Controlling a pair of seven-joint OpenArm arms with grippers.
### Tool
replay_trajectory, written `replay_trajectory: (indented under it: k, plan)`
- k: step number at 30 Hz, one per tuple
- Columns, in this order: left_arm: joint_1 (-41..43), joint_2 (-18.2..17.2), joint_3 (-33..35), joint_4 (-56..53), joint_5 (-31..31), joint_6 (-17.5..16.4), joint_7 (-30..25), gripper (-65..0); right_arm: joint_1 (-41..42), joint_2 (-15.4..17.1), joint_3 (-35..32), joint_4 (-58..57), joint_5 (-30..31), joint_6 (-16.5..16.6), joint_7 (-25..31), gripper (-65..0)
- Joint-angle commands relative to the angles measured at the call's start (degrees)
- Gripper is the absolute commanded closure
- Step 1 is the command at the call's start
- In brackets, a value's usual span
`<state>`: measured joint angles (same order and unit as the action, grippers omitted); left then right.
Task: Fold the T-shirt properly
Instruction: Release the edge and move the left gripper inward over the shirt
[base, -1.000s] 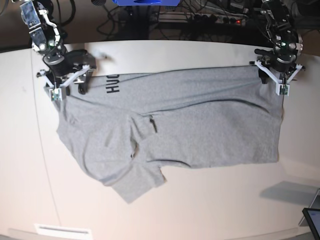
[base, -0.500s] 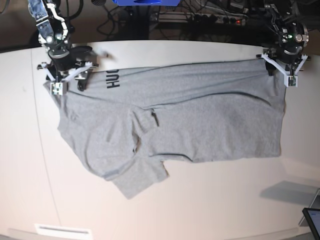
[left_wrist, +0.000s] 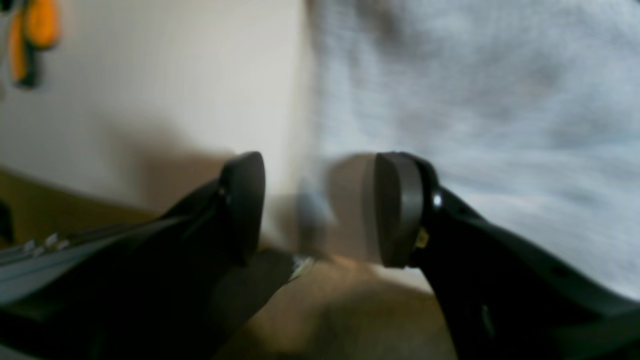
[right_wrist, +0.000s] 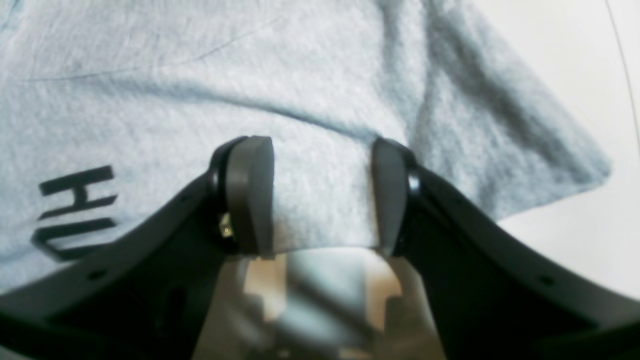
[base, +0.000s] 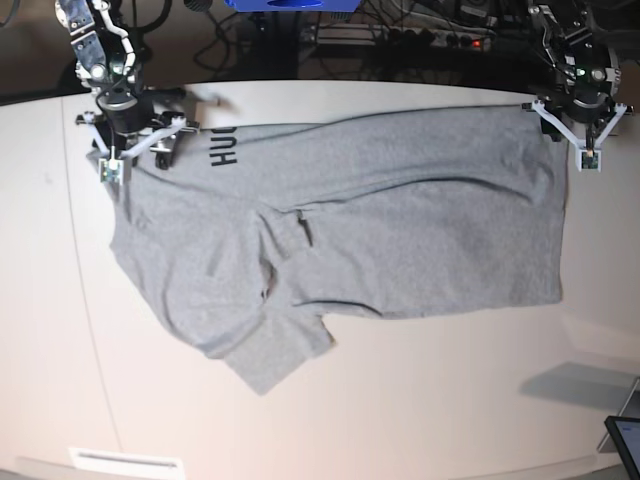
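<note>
Spread across a pale counter (base: 420, 400), a grey T-shirt (base: 400, 230), far edge stretched between two arms, one sleeve bunched toward the near side. Left gripper (left_wrist: 320, 210) parted at the shirt's far corner, hem blurred between the pads, no firm hold visible. Right gripper (right_wrist: 322, 200) parted too, cloth lying in the gap beside black lettering (right_wrist: 75, 210), unpinched. Soft, light, limp fabric by the look of it; likely best pinched at corners and hems, prone to sagging and creasing.
</note>
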<state>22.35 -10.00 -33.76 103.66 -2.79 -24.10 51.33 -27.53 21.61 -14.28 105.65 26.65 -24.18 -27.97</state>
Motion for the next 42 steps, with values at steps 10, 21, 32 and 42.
replay_trajectory:
  k: [10,21,32,42]
  plan:
    - [-5.78,-1.12,-2.86,7.95,-0.07,0.23,7.97,-34.6,-1.44,0.06,-0.27,3.59,3.81,-1.35,-10.76,-31.0]
    - [-8.59,-1.47,-2.24,7.77,0.02,0.23,8.49,-34.8,0.76,2.35,-0.18,4.99,3.72,-1.44,-15.68,-31.3]
    - [-10.52,-1.03,-2.86,7.60,0.55,-6.10,9.64,-34.4,1.64,2.35,-0.44,8.33,3.72,-6.10,-12.87,-31.3]
    - [-10.52,-1.12,-2.86,7.68,0.55,-6.10,9.55,-34.3,0.85,4.20,-0.44,8.68,3.81,-6.45,-3.29,-31.2]
